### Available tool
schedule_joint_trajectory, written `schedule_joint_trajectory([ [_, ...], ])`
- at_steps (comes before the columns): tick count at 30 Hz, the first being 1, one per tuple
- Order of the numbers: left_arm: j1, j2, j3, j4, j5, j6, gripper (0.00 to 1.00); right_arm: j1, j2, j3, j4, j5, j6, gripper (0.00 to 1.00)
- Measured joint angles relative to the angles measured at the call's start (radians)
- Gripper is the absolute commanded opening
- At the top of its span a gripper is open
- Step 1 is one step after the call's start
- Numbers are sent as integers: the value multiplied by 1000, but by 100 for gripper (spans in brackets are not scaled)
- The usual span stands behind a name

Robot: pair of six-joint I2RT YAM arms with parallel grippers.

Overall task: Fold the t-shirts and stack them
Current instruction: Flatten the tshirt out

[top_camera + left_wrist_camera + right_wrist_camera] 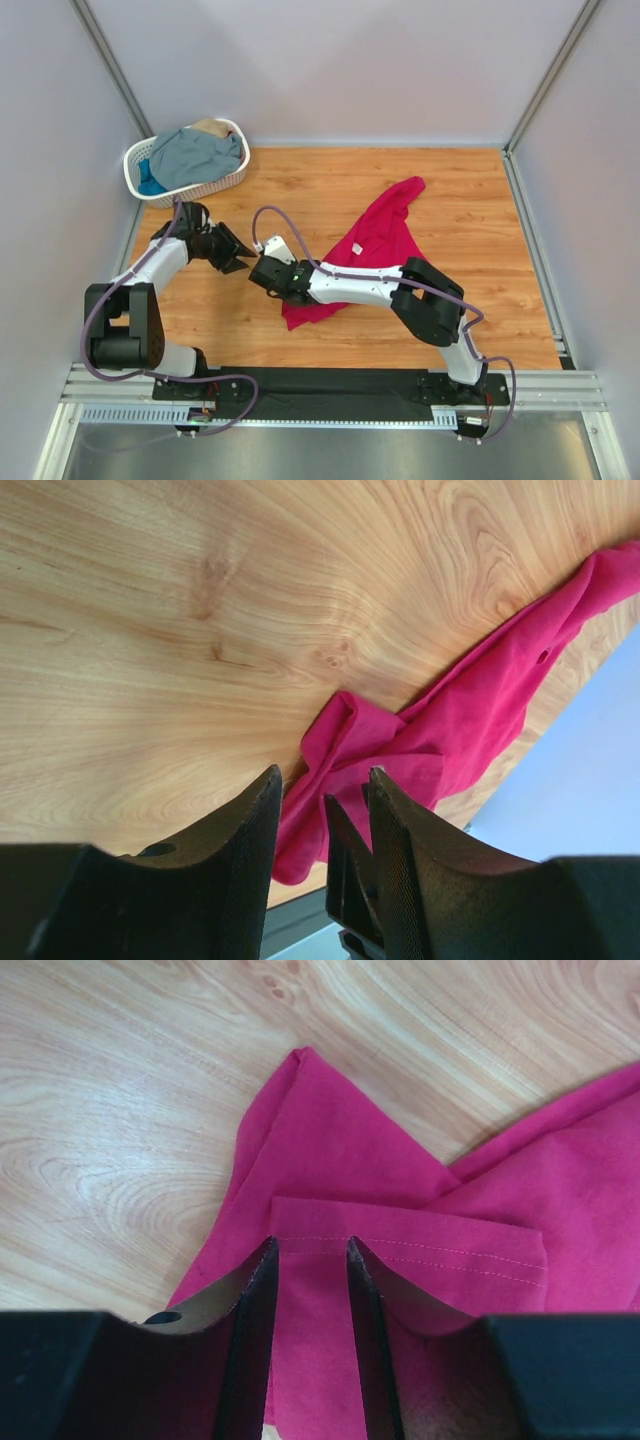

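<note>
Four soft t-shirts show in the top view. One large plain crimson-pink cloth t-shirt [378,245] lies crumpled on the light wooden table [470,200] near centre. It stretches from 1 o'clock down to 7 o'clock, partly under the white right arm [360,285]. We see the other three piled in the white plastic lattice basket [205,187] at the table's 10 o'clock corner: the grey-blue t-shirt [198,155] on top, the bright blue t-shirt [150,185] at the pile's 8 o'clock, the tan t-shirt [210,127] at its 12 o'clock.

We log the right gripper [311,1250] over a folded hem corner of the crimson shirt, jaws narrow, flat cloth showing in the gap. We cannot tell if the fingertips touch it. The left gripper [322,780] sits close at 9 o'clock of the right one, jaws moderately apart with nothing between them, above bare wood, the crimson shirt ahead of it.
</note>
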Motion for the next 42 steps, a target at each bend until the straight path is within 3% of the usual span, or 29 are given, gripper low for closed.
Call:
schedule_joint_trajectory([
  [14,0,0,-20,24,2,11,47,0,11,1,2,-25,13,34],
  [19,0,0,-25,34,3,19,47,0,11,11,2,-26,17,29],
  [42,0,-12,-95,60,3,33,46,-6,80,69,-23,-23,62,21],
])
